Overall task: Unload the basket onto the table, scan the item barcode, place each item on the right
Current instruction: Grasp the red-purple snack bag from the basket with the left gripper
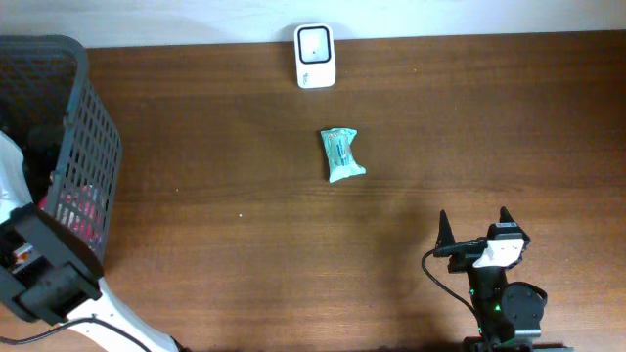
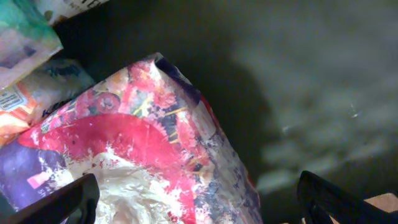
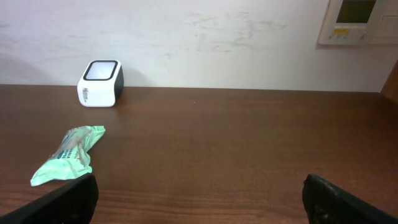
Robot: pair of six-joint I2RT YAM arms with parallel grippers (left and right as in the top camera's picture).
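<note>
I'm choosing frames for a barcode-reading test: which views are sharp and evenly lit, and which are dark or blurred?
Overhead: evenly lit and sharp, green packet and white scanner clear, though print is too small to read. Right wrist: sharp, in soft even light. Left wrist: dim, the red-and-white packet close, soft-focused, with speckled gloss; the background is a dark blur.

No lettering can be read. The white scanner (image 3: 101, 83) carries a small dark mark on its side, too small to make out. The green packet (image 3: 67, 155) in front of the scanner shows faint blurred print. A wall panel (image 3: 359, 20) far to the scanner's right has a yellow strip of illegible marks. The red-and-white packet (image 2: 137, 162), in the basket (image 1: 93, 147) left of the scanner, bears bright printing, none legible.
</note>
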